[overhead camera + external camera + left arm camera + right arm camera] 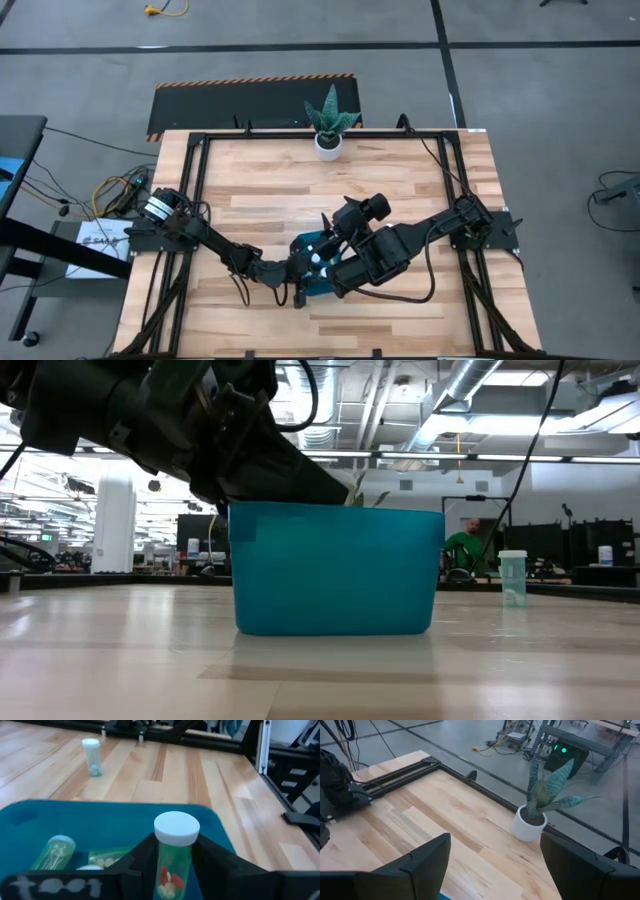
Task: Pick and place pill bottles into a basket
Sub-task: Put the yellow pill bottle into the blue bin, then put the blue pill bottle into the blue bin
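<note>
The teal basket (305, 246) (335, 570) (100, 808) stands on the wooden table near its front middle. My left gripper (172, 846) (303, 272) reaches over the basket's wall from the table's left and is shut on an upright pill bottle (175, 851), pale green with a white cap and pills inside. Two more pill bottles (55, 852) (107, 859) lie on their sides on the basket's floor, and the white cap of a third shows beside them. Another pill bottle (91, 756) (513, 578) stands on the table beyond the basket. My right gripper (495, 851) (328, 228) hangs open above the basket, holding nothing. My left gripper has the pill bottle's body (164, 865), just below the white cap, between its two fingers (142, 854), one on each side. The fingers come from the table's left, slanting slightly down. The bottle stands upright, cap up, inside the basket. Its lower end is out of frame.
A white pot with a green plant (329, 125) (536, 815) stands at the table's far edge. Black rails (195, 170) run along the table's sides. Bare wood lies left, right and beyond the basket. A person (462, 548) shows in the room behind.
</note>
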Robot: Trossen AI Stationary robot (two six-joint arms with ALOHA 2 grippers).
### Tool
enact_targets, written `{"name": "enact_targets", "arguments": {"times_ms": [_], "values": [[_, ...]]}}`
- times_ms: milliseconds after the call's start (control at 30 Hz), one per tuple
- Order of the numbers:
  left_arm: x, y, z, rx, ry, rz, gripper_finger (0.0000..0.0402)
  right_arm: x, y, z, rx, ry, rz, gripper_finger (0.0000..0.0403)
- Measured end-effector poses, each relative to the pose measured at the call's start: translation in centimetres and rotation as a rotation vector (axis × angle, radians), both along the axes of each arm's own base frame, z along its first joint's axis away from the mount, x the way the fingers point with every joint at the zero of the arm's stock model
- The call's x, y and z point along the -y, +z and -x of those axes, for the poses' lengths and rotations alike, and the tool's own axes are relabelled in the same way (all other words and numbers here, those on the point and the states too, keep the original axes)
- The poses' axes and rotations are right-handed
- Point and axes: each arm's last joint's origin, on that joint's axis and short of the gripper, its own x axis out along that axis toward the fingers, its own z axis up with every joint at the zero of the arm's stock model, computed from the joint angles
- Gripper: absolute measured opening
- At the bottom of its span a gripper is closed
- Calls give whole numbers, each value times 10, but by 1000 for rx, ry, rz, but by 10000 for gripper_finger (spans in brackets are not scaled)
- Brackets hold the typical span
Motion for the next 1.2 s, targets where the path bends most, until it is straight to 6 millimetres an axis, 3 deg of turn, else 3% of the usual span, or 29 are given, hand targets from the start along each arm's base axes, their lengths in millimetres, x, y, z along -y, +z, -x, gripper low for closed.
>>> {"name": "enact_targets", "arguments": {"times_ms": [267, 667, 733, 867, 1000, 1200], "values": [[0, -1, 0, -11, -1, -9, 136, 0, 0, 0, -4, 2, 3, 302], [0, 4, 0, 8, -8, -39, 139, 0, 0, 0, -11, 6, 6, 302], [-1, 19, 0, 45, 3, -55, 139, 0, 0, 0, -24, 14, 11, 302], [-9, 74, 10, 197, 86, -74, 139, -1, -1, 0, -37, 22, -7, 302], [-30, 128, 39, 297, 155, -104, 139, -8, -13, 2, -91, 43, -17, 302], [-65, 150, 99, 278, 29, 20, 139, -15, -28, 5, -133, 47, -37, 302]]}}
